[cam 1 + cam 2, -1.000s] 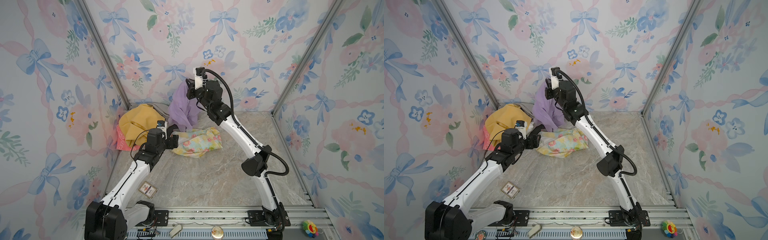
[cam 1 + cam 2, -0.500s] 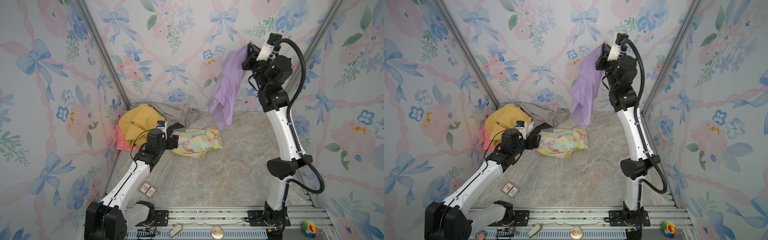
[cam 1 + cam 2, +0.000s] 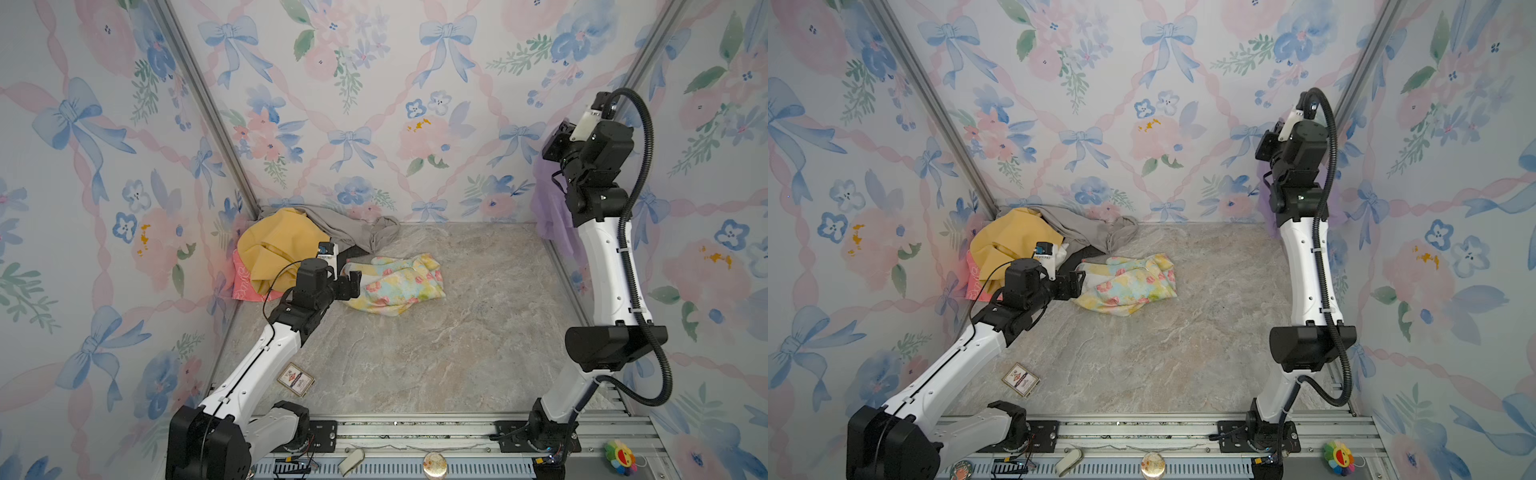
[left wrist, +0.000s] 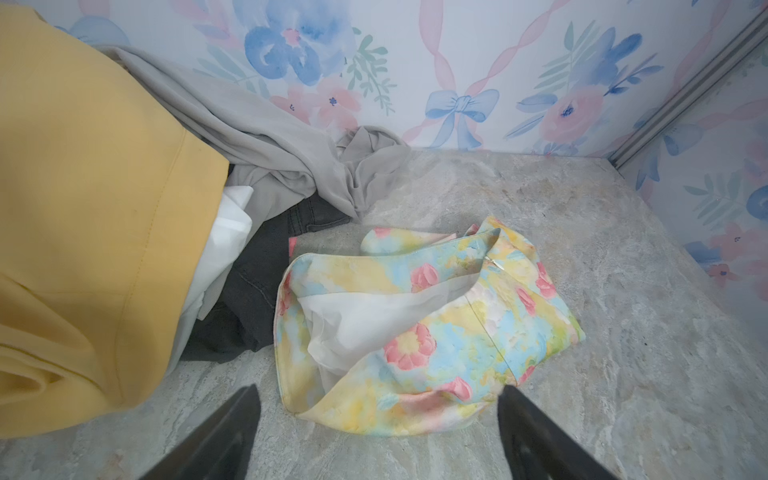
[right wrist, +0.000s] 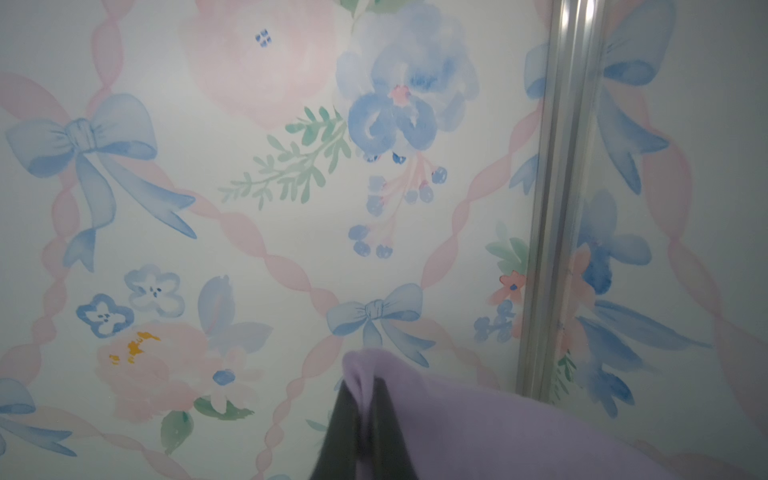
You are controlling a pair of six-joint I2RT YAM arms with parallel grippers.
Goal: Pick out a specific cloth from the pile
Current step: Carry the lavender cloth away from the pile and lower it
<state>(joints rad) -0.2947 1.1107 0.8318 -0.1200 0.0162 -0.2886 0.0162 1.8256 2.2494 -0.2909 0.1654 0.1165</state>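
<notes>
Our right gripper [image 5: 360,384] is clenched on the cloth [image 5: 478,424]. In the right wrist view the two dark fingers [image 5: 345,415] stand almost together, with a fold of lilac fabric pinched between them and the rest spreading off to one side. In both top views that arm stands tall at the far right corner, its gripper high up against the flowered wall. The cloth [image 3: 548,208] hangs down from it behind the arm, clear of the marble-look floor [image 3: 415,353] and well apart from the pile [image 3: 291,249].

The pile sits in the far left corner: a yellow cloth [image 3: 274,245] on top, a grey cloth [image 3: 353,226] trailing along the far wall, and a pink cloth [image 3: 243,282] at the left edge. A floral cloth [image 3: 395,282] lies just to the right of it on the floor.

Our left gripper [image 4: 376,388] is released and holds nothing. Its jaws are spread wide and well above the floor, at the near edge of the floral cloth. They do not touch it.
</notes>
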